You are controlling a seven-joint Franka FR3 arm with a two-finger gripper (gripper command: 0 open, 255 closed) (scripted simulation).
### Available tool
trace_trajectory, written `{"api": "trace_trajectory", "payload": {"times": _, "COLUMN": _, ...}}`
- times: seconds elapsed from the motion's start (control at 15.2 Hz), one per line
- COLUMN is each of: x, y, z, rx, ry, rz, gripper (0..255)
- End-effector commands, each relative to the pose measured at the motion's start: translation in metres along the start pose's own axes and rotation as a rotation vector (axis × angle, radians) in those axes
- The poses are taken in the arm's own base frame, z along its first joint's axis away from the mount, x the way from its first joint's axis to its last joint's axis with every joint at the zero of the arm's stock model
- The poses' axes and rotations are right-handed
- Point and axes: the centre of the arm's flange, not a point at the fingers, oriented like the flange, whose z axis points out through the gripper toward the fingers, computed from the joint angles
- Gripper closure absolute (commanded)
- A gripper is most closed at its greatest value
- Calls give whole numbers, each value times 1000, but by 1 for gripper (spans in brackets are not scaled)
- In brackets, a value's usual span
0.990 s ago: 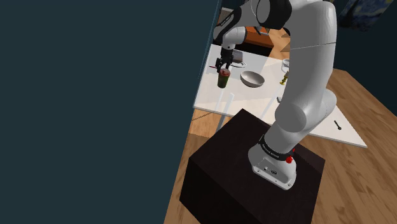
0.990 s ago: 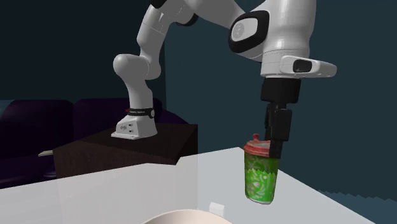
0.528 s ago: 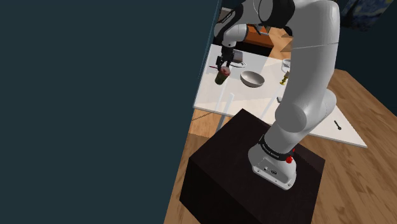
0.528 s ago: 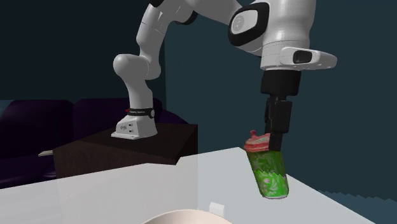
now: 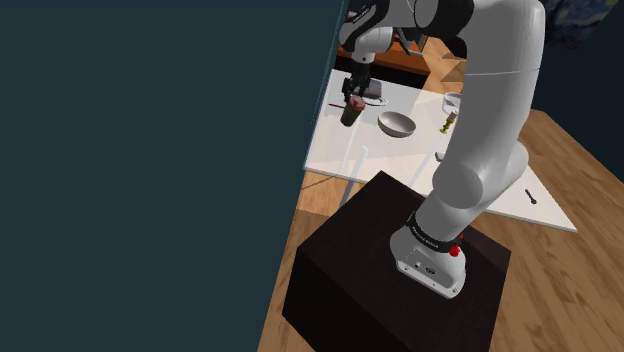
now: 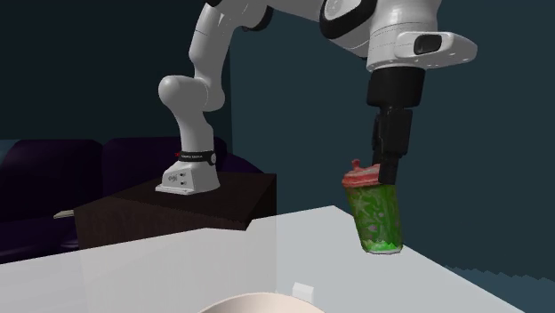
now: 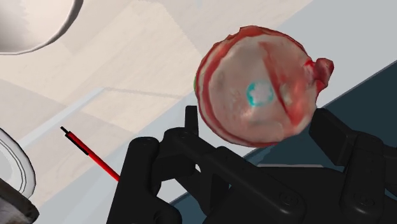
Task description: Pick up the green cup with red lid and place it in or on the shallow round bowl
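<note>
The green cup (image 6: 377, 213) with its red lid (image 6: 360, 175) hangs tilted above the white table (image 6: 178, 267), clear of the surface. My gripper (image 6: 384, 178) is shut on the cup just under the lid. In the wrist view the red lid (image 7: 257, 95) sits between the two black fingers (image 7: 334, 137). From the shoulder view the cup (image 5: 351, 113) is held at the table's far left part, and the shallow round bowl (image 5: 397, 124) rests on the table to its right. The bowl's rim (image 6: 258, 302) also shows at the second exterior view's bottom edge.
A thin red and black stick (image 7: 89, 153) lies on the table near the cup. A small bottle (image 5: 446, 124) and a glass stand right of the bowl, and a spoon (image 5: 531, 196) lies near the table's right corner. A dark wall (image 5: 150, 150) closes the left side.
The gripper has risen with the cup, lifting it higher off the table. The cup's bottom swung out and has come partly back, still tilted.
</note>
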Motion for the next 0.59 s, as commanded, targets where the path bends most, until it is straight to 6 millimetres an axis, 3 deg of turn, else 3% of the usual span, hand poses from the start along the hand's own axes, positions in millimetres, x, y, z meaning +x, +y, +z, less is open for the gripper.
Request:
{"api": "trace_trajectory", "payload": {"times": 0.0, "x": -1, "y": 0, "z": -11, "rx": 0, "ry": 0, "rz": 0, "gripper": 255}}
{"api": "trace_trajectory", "payload": {"times": 0.53, "x": -4, "y": 1, "z": -53, "rx": 0, "ry": 0, "rz": 0, "gripper": 255}}
